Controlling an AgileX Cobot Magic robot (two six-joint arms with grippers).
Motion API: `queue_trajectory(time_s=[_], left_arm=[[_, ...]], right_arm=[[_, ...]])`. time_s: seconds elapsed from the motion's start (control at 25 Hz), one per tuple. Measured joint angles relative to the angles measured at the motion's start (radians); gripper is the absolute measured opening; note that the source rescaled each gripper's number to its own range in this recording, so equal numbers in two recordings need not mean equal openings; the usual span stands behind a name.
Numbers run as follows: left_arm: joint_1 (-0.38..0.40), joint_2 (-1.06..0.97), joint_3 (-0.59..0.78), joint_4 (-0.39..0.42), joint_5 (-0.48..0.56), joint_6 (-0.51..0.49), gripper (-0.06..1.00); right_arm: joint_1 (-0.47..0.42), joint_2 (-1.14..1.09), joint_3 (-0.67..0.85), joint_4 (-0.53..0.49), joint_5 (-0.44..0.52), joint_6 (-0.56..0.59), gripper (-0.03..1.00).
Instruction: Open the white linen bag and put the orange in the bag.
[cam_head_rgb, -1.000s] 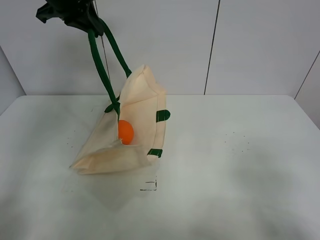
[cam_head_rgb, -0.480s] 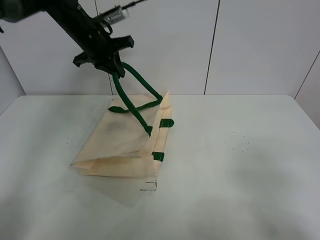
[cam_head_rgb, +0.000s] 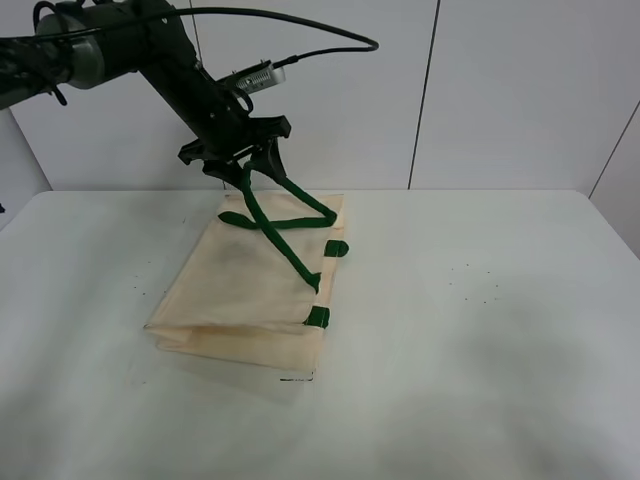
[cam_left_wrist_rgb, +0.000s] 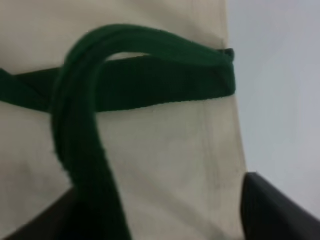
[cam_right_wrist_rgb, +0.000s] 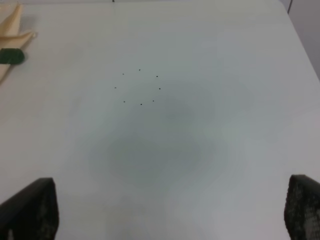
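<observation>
The white linen bag (cam_head_rgb: 245, 285) lies nearly flat on the table, mouth towards the right. Its dark green handles (cam_head_rgb: 285, 215) rise from it to my left gripper (cam_head_rgb: 247, 166), which hangs low over the bag's far edge. In the left wrist view the jaws of the left gripper (cam_left_wrist_rgb: 160, 212) stand well apart. One handle (cam_left_wrist_rgb: 150, 85) loops up past one fingertip (cam_left_wrist_rgb: 45, 220), with the bag cloth (cam_left_wrist_rgb: 165, 150) below. The orange is hidden. My right gripper (cam_right_wrist_rgb: 170, 210) is open and empty over bare table, out of the high view.
The white table (cam_head_rgb: 480, 330) runs wide to the right of the bag. A small black mark (cam_head_rgb: 297, 378) sits by the bag's near corner. A bag corner (cam_right_wrist_rgb: 12, 27) and a green tab (cam_right_wrist_rgb: 10, 56) show in the right wrist view. Wall panels stand behind.
My left gripper came down and to the right with the handles. The bag sank from propped open to nearly flat. The orange, seen in its mouth a second ago, no longer shows.
</observation>
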Motion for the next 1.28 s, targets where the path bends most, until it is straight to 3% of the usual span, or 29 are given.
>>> queue_trajectory(time_s=[0.24,0.32,0.8,1.08,1.28], left_arm=[[0.002,0.0,0.0,0.273,0.016,-0.069,0.88],[0.02,0.0,0.0,0.317,0.019,-0.09,0.88],[0.245,0.053,0.0,0.323,0.099,-0.077,0.88],[0.275,0.047,0.01,0.317,0.106,-0.064,0.88],[0.274,-0.046,0.121,0.298,0.106,-0.051,0.87]], right_arm=[[0.0,0.0,0.0,0.0,0.0,0.0,1.0],[0.0,0.0,0.0,0.0,0.0,0.0,1.0],[0.0,0.0,0.0,0.0,0.0,0.0,1.0],[0.0,0.0,0.0,0.0,0.0,0.0,1.0],[0.0,0.0,0.0,0.0,0.0,0.0,1.0]])
